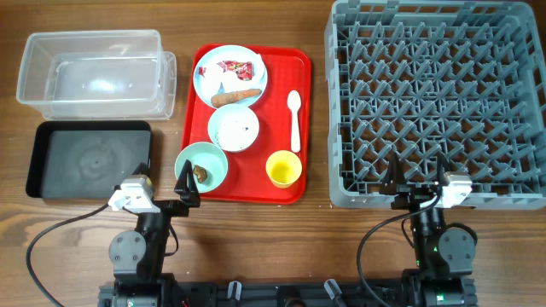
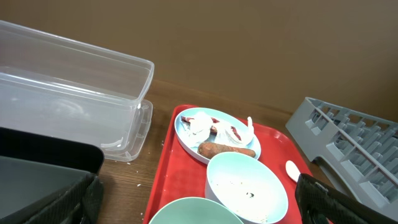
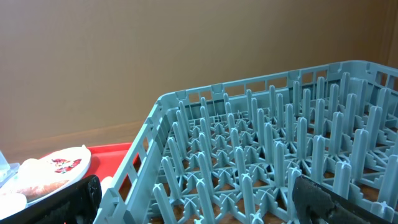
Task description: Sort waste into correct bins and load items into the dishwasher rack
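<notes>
On the red tray [image 1: 286, 189] a pale blue plate [image 1: 229, 73] holds a red-and-white wrapper [image 1: 236, 67], white tissue [image 1: 215, 81] and a brown sausage stick [image 1: 236, 96]. One pale bowl [image 1: 233, 129] holds a few crumbs. A second bowl [image 1: 201, 166] holds a brown lump [image 1: 201, 173]. A yellow cup [image 1: 283, 168] and a white spoon [image 1: 295, 118] lie beside them. The clear tub [image 1: 95, 72] and the black tray [image 1: 90, 159] are at the left. The grey rack [image 1: 435, 101] is at the right. My left gripper [image 1: 162, 186] is open and empty near the front bowl. My right gripper [image 1: 418, 176] is open at the rack's front edge.
The red tray sits between the bins and the rack on a wooden table. Both arm bases [image 1: 141, 247] [image 1: 439, 247] stand at the table's front edge with cables trailing. A few white crumbs lie on the wood by the red tray [image 2: 140, 180].
</notes>
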You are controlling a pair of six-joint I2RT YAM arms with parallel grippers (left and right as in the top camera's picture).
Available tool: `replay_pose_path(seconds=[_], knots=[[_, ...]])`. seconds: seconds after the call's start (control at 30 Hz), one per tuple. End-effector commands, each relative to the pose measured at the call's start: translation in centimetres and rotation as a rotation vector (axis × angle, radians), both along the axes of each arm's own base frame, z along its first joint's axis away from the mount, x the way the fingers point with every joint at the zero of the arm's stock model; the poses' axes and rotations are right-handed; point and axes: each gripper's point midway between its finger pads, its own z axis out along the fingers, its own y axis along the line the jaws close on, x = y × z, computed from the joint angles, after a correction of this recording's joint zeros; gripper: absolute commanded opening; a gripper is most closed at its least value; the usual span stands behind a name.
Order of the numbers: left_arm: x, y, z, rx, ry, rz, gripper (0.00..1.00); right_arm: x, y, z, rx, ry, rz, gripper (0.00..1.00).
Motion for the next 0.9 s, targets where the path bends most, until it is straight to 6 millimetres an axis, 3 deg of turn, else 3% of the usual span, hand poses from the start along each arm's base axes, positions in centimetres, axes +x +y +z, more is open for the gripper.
replay_pose_path(seconds=[0.0,0.7,0.87], knots=[[0.02,-0.08,-0.31,0.019,0.001,-0.008,1.00,-0.01,0.30,0.01,-0.009,-0.003,0.017,1.00],[0.02,-0.08,-0.31,0.019,0.001,-0.008,1.00,-0.01,-0.02,0.09,-0.011,-0.006,-0.002,1.00],[0.02,-0.09,-0.23,0.020,-0.002,-0.009,1.00,-0.04,0.31,0.94,0.069,-0.038,0.019,1.00]])
